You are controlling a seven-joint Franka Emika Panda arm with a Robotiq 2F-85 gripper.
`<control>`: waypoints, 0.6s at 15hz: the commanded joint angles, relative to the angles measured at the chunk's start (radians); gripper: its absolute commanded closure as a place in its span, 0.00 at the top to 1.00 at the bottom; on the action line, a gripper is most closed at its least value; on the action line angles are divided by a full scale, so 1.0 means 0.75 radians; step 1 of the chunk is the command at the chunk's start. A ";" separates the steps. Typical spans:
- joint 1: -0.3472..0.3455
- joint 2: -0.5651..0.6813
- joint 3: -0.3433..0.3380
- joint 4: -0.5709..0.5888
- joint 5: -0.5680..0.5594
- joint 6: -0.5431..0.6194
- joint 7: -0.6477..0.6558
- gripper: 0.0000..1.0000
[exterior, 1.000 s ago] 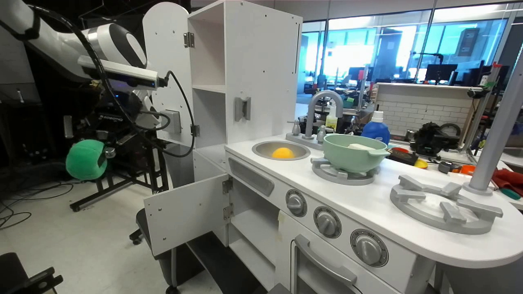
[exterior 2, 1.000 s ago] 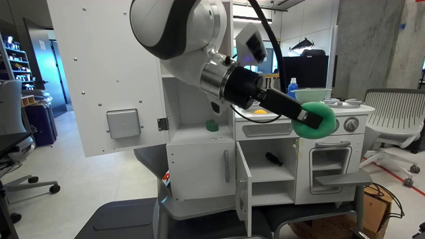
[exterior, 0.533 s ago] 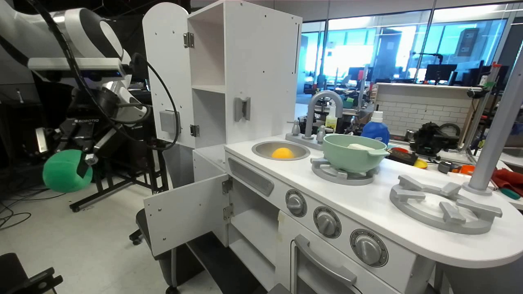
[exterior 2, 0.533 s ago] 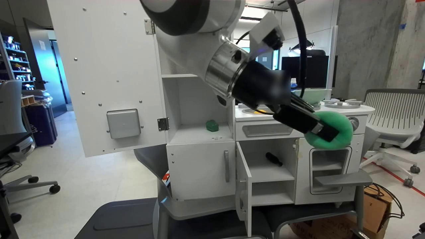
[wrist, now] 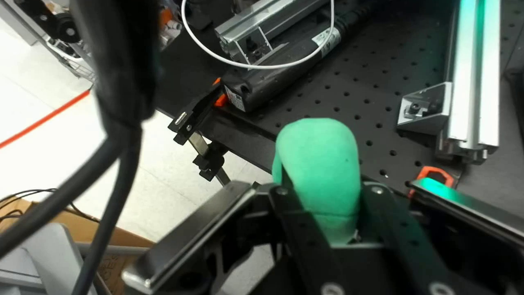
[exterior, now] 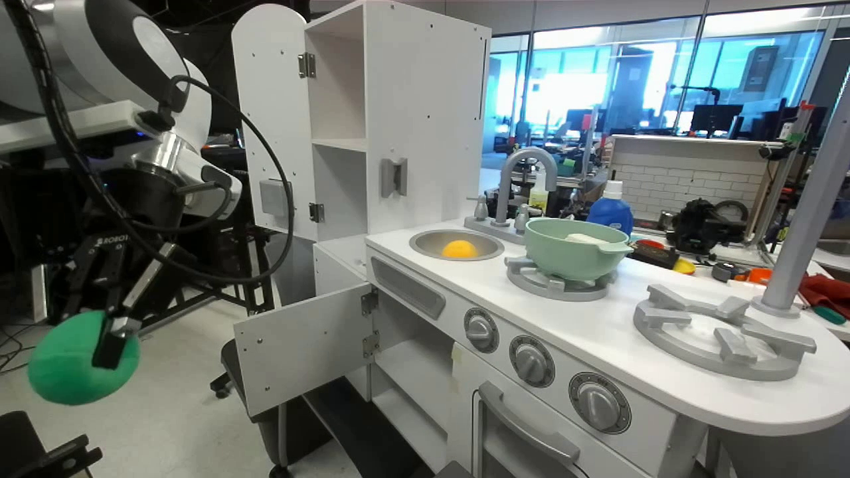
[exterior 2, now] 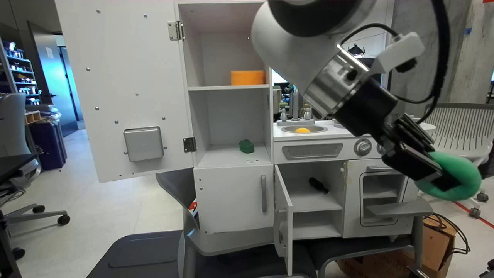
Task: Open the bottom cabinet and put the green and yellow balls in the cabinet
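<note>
Near the burner [exterior: 734,345] end of the toy kitchen [exterior: 478,282], an exterior view looks slantwise down along it. Farther back, an exterior view faces its tall cupboard [exterior 2: 235,119] nearly head-on. Both exterior views share its sink [exterior: 490,245]. My wrist view looks down past my pincer [wrist: 325,180].

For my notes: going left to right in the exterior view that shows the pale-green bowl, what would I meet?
Green ball → open low cabinet door → yellow ball → pale-green bowl → grey burner to the bowl's right.
</note>
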 commanded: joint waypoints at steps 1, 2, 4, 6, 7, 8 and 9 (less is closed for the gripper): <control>-0.131 -0.228 -0.046 -0.339 -0.039 0.335 0.080 0.06; -0.175 -0.245 -0.079 -0.402 -0.066 0.446 0.085 0.06; -0.243 -0.241 -0.139 -0.463 -0.125 0.649 0.112 0.06; -0.288 -0.181 -0.191 -0.446 -0.181 0.834 0.163 0.06; -0.287 -0.137 -0.201 -0.403 -0.197 0.895 0.202 0.06; -0.283 -0.091 -0.214 -0.369 -0.220 0.965 0.241 0.06; -0.270 -0.029 -0.226 -0.322 -0.246 1.044 0.294 0.06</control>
